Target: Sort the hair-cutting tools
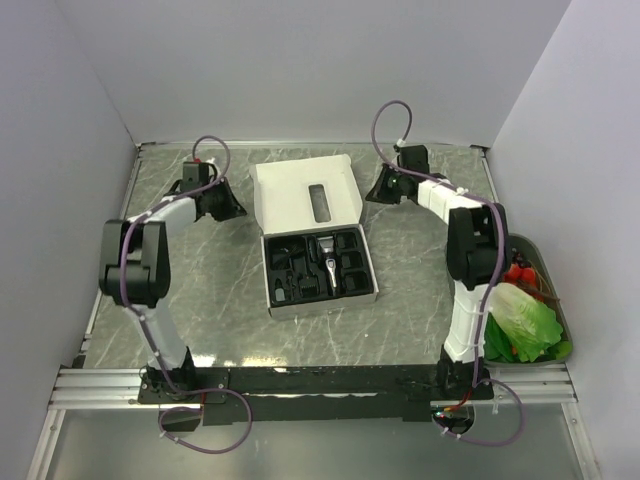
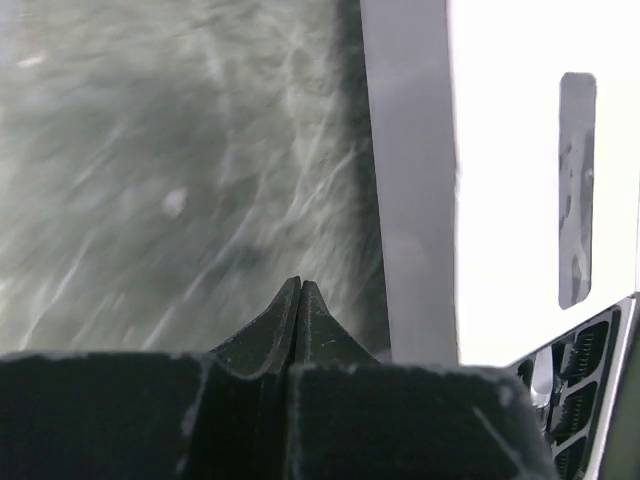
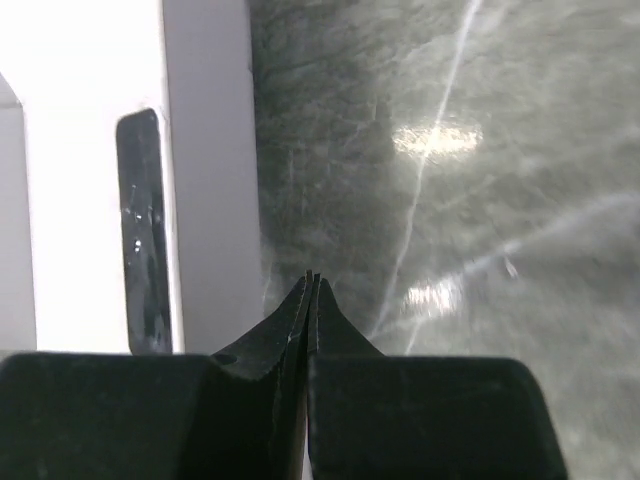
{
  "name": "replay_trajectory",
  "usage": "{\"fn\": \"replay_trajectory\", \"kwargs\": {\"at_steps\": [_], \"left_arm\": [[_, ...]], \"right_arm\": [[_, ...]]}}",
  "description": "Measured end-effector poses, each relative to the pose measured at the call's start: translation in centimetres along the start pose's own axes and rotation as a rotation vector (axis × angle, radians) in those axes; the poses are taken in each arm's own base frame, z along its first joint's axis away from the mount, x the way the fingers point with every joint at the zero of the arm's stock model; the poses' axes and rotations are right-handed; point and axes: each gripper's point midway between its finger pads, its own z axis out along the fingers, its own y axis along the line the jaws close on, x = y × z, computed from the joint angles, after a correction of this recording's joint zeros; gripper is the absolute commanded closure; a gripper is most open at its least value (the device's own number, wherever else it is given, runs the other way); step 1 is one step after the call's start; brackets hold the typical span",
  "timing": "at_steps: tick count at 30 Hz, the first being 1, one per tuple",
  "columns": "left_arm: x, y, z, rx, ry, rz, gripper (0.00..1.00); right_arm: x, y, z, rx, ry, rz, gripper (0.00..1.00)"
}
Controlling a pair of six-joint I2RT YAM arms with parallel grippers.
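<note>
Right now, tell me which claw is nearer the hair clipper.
Right. The right claw sits by the right edge of the white lid, beyond the clipper; the left claw is farther off, by its left edge.

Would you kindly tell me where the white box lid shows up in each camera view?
Top external: the white box lid lies at the centre, slightly towards the far side of the table.
Left wrist: it fills the right side.
Right wrist: it fills the left side.
Shared landmark: the lid's dark rectangular window.

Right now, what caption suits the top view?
Left gripper and right gripper, shut, flank white box; clipper in black tray.
</note>
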Motion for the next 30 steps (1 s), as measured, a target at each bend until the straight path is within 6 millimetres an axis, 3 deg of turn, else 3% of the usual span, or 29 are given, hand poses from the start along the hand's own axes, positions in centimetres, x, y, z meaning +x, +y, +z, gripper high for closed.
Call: {"fn": "replay_trajectory", "kwargs": {"at_steps": [5, 9, 20, 26, 30], "left_arm": [[1.3, -0.1, 3.9, 0.086, 0.09, -0.021, 0.99], [3.0, 0.3, 5.5, 0.117, 0.15, -0.049, 0.99], [2.7, -2.4, 6.0, 0.292, 0.13, -0.066, 0.99], [3.4, -4.0, 5.3, 0.408, 0.14, -0.077, 0.99], [2.7, -5.1, 4.0, 0.449, 0.123, -0.065, 0.99]], "right_arm": [[1.0, -0.8, 2.7, -0.051, 0.077, 0.012, 1.0], [2.4, -1.3, 3.5, -0.072, 0.131, 0.029, 1.0], [3.8, 2.0, 4.2, -0.329, 0.229, 0.072, 1.0], [3.8, 3.3, 4.0, -0.43, 0.236, 0.085, 1.0], [4.3, 3.5, 3.4, -0.461, 0.226, 0.083, 1.0]]}}
